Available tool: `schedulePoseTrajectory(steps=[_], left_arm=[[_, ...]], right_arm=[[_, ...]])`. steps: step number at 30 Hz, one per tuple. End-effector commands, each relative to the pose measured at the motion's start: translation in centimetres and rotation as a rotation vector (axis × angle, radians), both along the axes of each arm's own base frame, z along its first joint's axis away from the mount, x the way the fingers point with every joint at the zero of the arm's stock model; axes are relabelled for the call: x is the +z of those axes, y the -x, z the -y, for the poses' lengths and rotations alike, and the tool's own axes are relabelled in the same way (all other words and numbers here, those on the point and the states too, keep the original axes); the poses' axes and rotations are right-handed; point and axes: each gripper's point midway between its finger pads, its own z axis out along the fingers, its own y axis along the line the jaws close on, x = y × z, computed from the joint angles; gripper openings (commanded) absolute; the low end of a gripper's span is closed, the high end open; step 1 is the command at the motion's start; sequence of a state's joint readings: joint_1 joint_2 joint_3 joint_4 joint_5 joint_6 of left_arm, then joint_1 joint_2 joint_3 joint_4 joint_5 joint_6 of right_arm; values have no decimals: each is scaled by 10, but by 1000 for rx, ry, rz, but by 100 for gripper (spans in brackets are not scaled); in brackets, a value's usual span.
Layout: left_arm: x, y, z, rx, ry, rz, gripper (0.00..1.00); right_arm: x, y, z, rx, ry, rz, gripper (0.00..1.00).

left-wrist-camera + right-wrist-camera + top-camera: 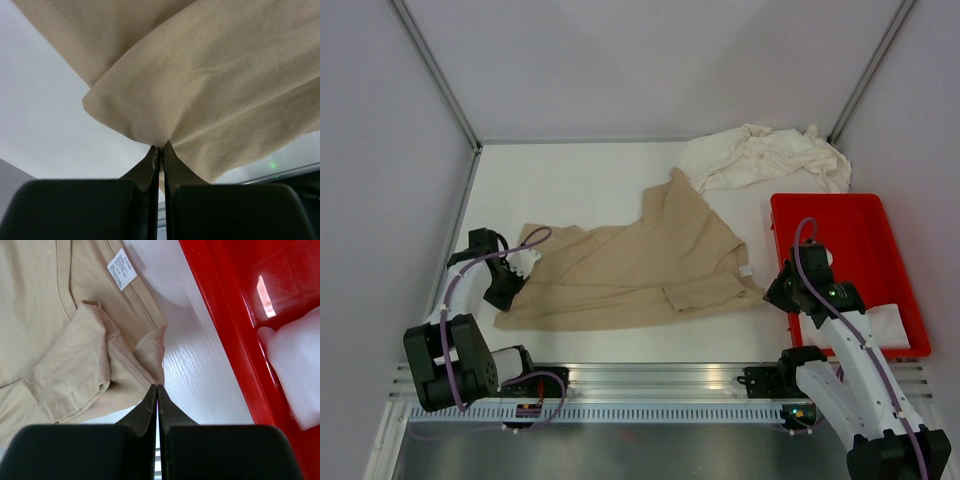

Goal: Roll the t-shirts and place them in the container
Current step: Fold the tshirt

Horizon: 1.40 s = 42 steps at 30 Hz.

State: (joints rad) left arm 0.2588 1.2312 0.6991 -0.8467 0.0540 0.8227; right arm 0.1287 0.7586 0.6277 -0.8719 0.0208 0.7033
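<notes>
Tan t-shirt clamped at its hem by the low left hand; right hand, closed, meets its opposite edge.

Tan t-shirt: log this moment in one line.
left gripper shut on tan t-shirt | right gripper shut at its edge | not rolled

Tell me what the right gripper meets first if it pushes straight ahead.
The tan t-shirt: its hemmed corner lies right at the tips of the shut right gripper, possibly touching them.
</notes>
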Motion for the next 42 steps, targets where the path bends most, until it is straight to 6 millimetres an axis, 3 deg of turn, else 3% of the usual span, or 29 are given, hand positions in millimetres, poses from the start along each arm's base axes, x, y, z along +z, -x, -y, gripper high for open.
schedulePoseTrajectory(steps=[1, 6, 7, 8, 10, 13, 15, 19, 20, 21, 25, 26, 28, 29, 31, 34, 37, 42], left_arm=[[-1, 13, -6, -51, -29, -47, 3], [-3, 18, -7, -50, -36, -71, 23], [-3, 19, -8, -50, -41, -76, 32], [-2, 18, -8, -50, -41, -76, 50], [4, 11, -10, -44, -46, -52, 58], [28, -14, -17, 5, -72, 31, 60], [47, -39, -12, 37, -27, 119, 60], [63, -80, -3, 109, 56, 225, 59], [63, -89, -1, 130, 63, 241, 59], [66, -106, -7, 146, 38, 292, 59], [50, -140, -13, 197, 10, 319, 59], [52, -151, -10, 197, 15, 337, 60], [42, -167, -7, 207, 32, 338, 61], [48, -179, -7, 213, 42, 363, 62], [50, -199, -5, 236, 72, 402, 65], [47, -228, -2, 232, 121, 418, 66], [46, -244, 5, 228, 181, 420, 66], [9, -254, 8, 253, 215, 330, 65]], right_arm=[[4, 18, 9, -20, 35, -33, 0], [0, 28, 6, -31, 7, -30, 2], [3, 28, 7, -38, 8, -26, 10], [4, 27, 6, -34, 6, -21, 19], [8, 23, 9, -29, 27, -20, 39], [29, 8, 15, -20, 76, 29, 45], [54, -11, 18, -3, 106, 100, 47], [99, -67, 6, 80, 106, 277, 47], [95, -81, 2, 103, 105, 255, 47], [108, -95, -2, 127, 105, 290, 46], [117, -156, -28, 216, 121, 337, 46], [113, -177, -36, 241, 131, 323, 46], [110, -199, -55, 311, 154, 327, 46], [99, -220, -65, 335, 162, 304, 46], [88, -243, -81, 382, 176, 297, 46], [45, -288, -102, 443, 206, 226, 47], [11, -317, -112, 473, 221, 186, 47], [-32, -341, -123, 526, 224, 135, 49]])
